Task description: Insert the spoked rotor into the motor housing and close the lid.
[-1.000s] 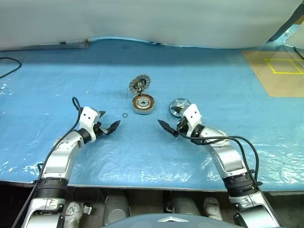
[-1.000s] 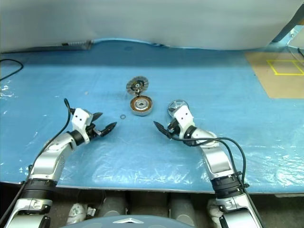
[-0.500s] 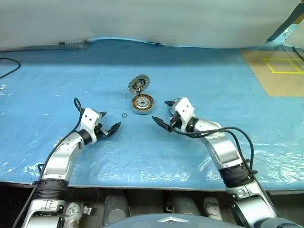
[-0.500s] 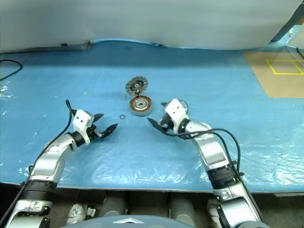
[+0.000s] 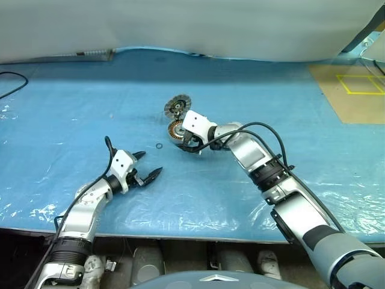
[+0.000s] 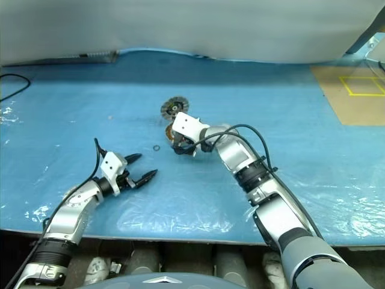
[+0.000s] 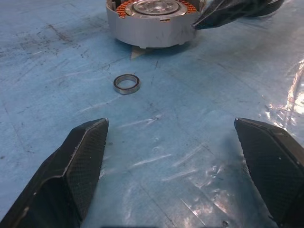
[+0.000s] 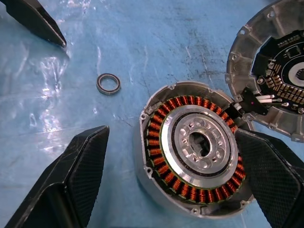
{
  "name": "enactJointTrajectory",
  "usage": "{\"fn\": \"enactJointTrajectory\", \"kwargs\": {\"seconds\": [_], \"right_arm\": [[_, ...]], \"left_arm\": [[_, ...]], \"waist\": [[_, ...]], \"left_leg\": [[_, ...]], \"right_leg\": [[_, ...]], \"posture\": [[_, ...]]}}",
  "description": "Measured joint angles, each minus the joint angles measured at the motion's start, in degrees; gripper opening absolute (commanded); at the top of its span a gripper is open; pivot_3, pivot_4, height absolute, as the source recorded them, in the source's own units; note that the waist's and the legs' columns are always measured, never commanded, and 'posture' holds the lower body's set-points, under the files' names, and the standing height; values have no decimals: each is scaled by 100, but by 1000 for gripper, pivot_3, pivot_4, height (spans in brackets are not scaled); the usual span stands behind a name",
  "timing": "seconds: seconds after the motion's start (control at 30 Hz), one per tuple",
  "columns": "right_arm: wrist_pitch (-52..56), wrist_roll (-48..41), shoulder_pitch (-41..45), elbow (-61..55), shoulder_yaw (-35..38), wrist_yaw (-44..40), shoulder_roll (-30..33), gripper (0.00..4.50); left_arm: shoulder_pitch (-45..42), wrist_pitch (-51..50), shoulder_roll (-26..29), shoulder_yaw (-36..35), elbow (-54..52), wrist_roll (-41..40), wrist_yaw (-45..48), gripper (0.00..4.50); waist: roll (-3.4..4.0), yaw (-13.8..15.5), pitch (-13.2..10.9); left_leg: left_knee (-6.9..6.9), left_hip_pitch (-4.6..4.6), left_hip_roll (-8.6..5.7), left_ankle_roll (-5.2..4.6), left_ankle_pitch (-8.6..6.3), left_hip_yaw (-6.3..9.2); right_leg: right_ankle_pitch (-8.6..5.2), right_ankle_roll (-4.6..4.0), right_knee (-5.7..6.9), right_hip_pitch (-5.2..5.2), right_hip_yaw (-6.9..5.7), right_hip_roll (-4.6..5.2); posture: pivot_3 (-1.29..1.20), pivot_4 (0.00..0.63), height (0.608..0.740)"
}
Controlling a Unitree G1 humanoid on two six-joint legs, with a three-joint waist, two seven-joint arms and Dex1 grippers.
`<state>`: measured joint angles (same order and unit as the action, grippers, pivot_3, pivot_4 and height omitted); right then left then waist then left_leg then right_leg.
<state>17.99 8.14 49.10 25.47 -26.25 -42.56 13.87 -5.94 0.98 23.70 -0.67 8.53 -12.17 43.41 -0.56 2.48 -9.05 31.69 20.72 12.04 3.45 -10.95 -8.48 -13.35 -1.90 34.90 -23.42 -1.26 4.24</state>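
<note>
Right wrist view gives me the round grey metal motor housing [image 8: 192,159] with copper-orange windings between my right gripper's [image 8: 171,180] wide-open, empty fingers, the finned grey lid [image 8: 275,71] just behind it and a small metal ring [image 8: 108,83] nearby. Head view: right arm reaches across; left gripper [image 5: 147,165] open, empty, apart.

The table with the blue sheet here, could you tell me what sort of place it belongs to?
Probably a robot test bench in a lab or workshop: a blue plastic sheet covers the table, a dismantled motor housing and lid lie on it, and yellow tape marks a board.
</note>
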Motion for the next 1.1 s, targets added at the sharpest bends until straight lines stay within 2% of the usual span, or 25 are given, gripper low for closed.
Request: {"fn": "enactJointTrajectory", "kwargs": {"seconds": [0.37, 0.67, 0.77, 0.97, 1.1], "right_arm": [[-589, 301, 211, 962, -2, -348, -187, 4460], [-1033, 652, 831, 2030, -90, -517, -371, 4460], [-1053, 760, 973, 2226, -115, -636, -434, 3830], [-1153, 810, 1073, 2302, -92, -799, -448, 1796], [-1045, 806, 1025, 2143, -69, -933, -403, 1708]], "left_arm": [[-37, -81, -28, 11, -159, -2, -147, 4500], [-65, -166, -47, 9, -191, -25, -253, 4500], [-69, -178, -47, 8, -258, -32, -269, 4500], [-44, -256, -46, 2, -303, -42, -307, 4500], [-21, -289, -46, 1, -367, -49, -310, 4500]], "waist": [[0, -6, 0], [3, -9, -2], [3, -9, -2], [3, -6, -1], [3, -6, -1]], "left_leg": [[27, -2, 10, 0, -1, -1], [69, -9, 22, -1, -2, -3], [69, -8, 23, -1, -2, -4], [67, -8, 25, -1, -2, -5], [67, -11, 27, -2, -3, -5]], "right_leg": [[0, -5, 26, -1, -2, -1], [1, -18, 75, -4, -2, -1], [1, -19, 76, -4, -2, -1], [-2, -23, 75, -5, -3, -1], [-2, -23, 77, -5, -3, -1]], "posture": [[0, 150, 740], [0, 150, 740], [0, 150, 740], [0, 150, 740], [0, 150, 740]]}}
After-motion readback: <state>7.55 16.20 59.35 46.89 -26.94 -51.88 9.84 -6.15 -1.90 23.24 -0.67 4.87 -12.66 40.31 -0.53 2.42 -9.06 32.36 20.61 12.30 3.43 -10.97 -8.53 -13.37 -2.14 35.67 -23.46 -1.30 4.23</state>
